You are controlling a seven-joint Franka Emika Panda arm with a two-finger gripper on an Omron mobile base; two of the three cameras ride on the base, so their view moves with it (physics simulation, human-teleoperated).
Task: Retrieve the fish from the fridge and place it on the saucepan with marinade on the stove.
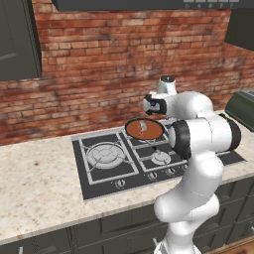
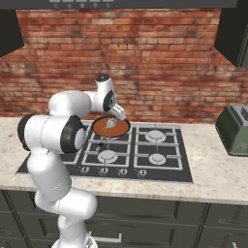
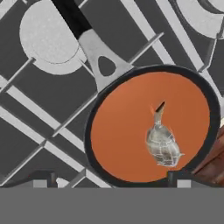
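The small pale grey fish (image 3: 162,143) lies in the orange-brown marinade (image 3: 127,131) inside the black saucepan (image 3: 89,131), right of the pan's middle in the hand view. The saucepan (image 1: 144,129) (image 2: 111,127) sits on a rear burner of the black stove (image 1: 106,171) (image 2: 145,162), its handle pointing toward the front over the grates. My gripper (image 3: 111,181) (image 1: 147,113) (image 2: 117,115) hangs just above the pan, open, with nothing between its fingertips (image 3: 41,181). The fish (image 1: 143,126) (image 2: 110,124) rests free of the fingers. The fridge is out of view.
A green toaster (image 2: 235,128) (image 1: 243,106) stands on the counter to the right of the stove. The brick wall (image 2: 160,63) runs close behind the burners. Pale stone counter (image 1: 34,188) extends to the left, with dark cabinets above.
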